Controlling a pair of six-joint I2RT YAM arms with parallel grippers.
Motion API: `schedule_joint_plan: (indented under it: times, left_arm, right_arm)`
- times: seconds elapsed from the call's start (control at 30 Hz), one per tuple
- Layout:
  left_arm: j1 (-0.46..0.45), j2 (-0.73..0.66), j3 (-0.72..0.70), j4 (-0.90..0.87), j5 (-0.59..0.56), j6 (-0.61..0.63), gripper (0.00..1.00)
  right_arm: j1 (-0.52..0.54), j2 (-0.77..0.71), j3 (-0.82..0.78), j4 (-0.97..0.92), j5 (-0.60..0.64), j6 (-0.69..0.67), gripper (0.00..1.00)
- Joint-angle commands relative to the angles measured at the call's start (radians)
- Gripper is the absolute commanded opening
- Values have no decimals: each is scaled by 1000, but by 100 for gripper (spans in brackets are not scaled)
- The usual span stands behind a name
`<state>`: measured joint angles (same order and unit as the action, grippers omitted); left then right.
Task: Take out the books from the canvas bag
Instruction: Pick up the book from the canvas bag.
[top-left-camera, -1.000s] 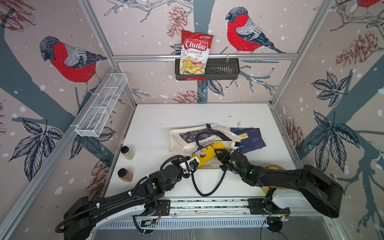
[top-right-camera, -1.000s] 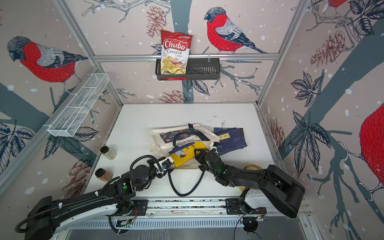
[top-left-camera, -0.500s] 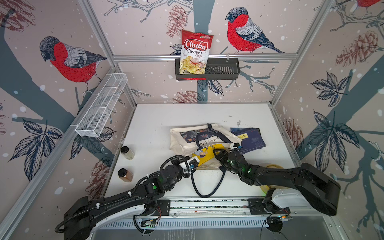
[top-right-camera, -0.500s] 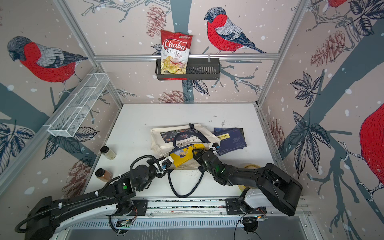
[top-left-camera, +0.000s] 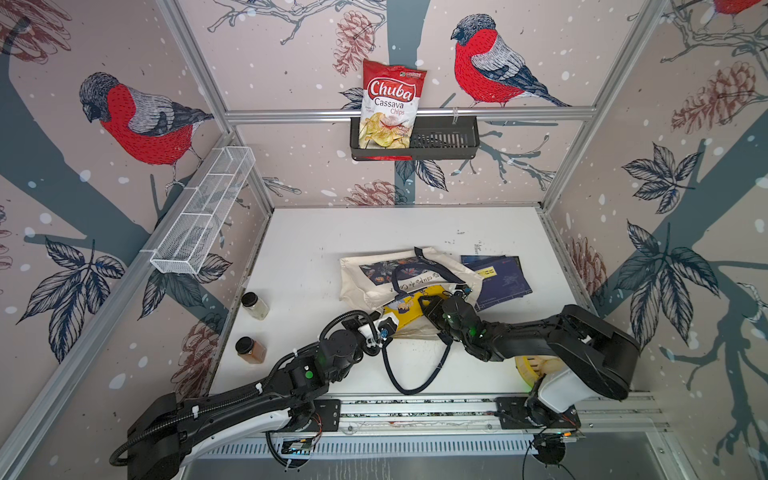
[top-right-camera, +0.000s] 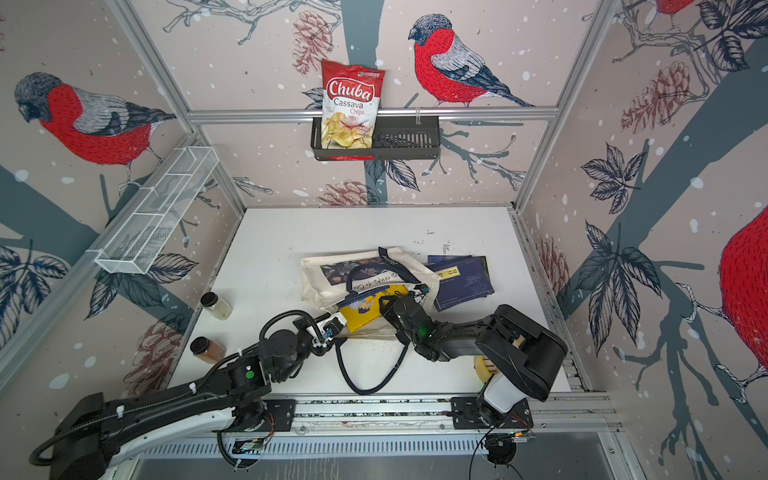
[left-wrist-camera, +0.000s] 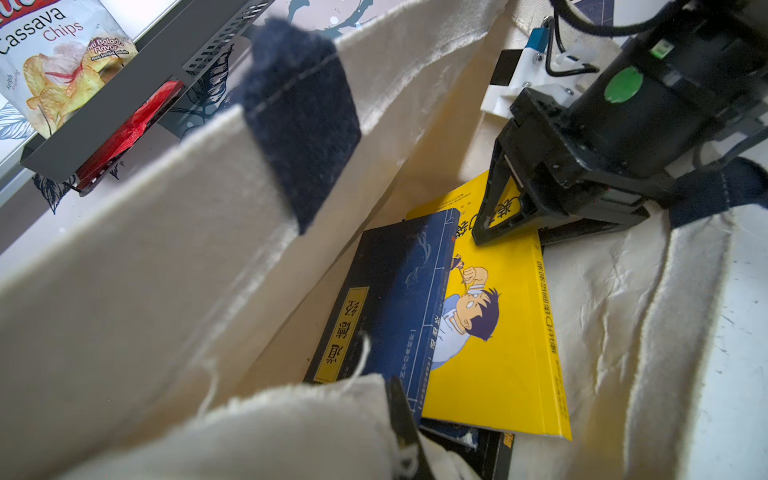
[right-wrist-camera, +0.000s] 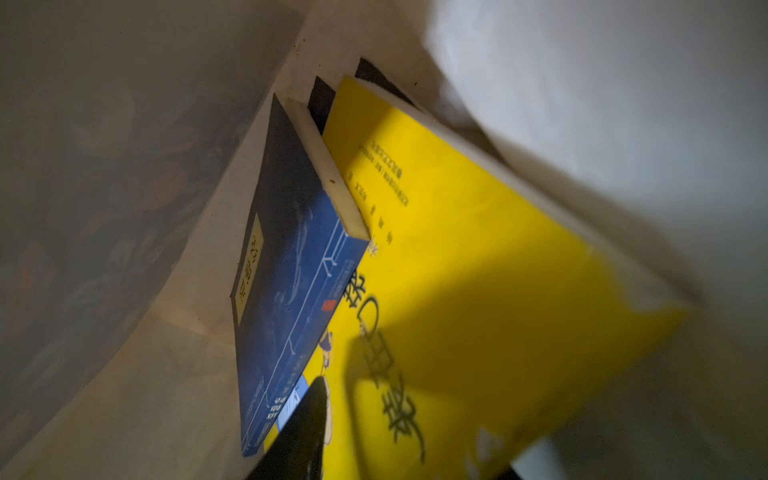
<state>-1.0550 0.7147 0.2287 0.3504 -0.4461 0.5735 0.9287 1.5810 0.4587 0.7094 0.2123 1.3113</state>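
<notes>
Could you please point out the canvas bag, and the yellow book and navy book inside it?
canvas bag (top-left-camera: 359, 291), in a top view, on its cream side panel.
yellow book (left-wrist-camera: 498, 374), left wrist view, on its plain yellow cover.
navy book (left-wrist-camera: 395, 291), left wrist view, middle of its cover.

Robot lab test cell. A white worktop is boxed in by an aluminium frame and panels of bullfinch-and-pinecone wallpaper. A black left arm and right arm are bolted to a metal rail at the front edge. A wall basket holds a chip bag.
</notes>
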Motion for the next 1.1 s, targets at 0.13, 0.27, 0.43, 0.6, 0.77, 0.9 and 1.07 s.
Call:
schedule_joint_plan:
  times: [0.13,0.27,0.43,0.6,0.77,0.9,1.07]
  left_arm:
    - [0,-14,9,90,12,3,0]
    - [-11,-14,8,81,-1,9,0]
    - [-13,33,21,76,-118,-14,0]
    - [-12,49,38,60,-166,-60,0]
    - [-13,61,39,23,-184,-115,0]
    - [-17,99,79,-36,-204,-154,0]
    - [-22,100,93,-78,-188,-203,0]
  right_arm:
    - [-6,20,32,58,18,-56,7]
    - [27,-83,15,-54,32,-65,0]
    - [112,-335,23,-357,164,-129,0]
    - [133,-588,-12,-521,212,-144,0]
    - [146,-783,38,-664,285,-229,0]
    - [148,-867,116,-742,385,-372,0]
    - [88,-964,154,-706,463,-557,0]
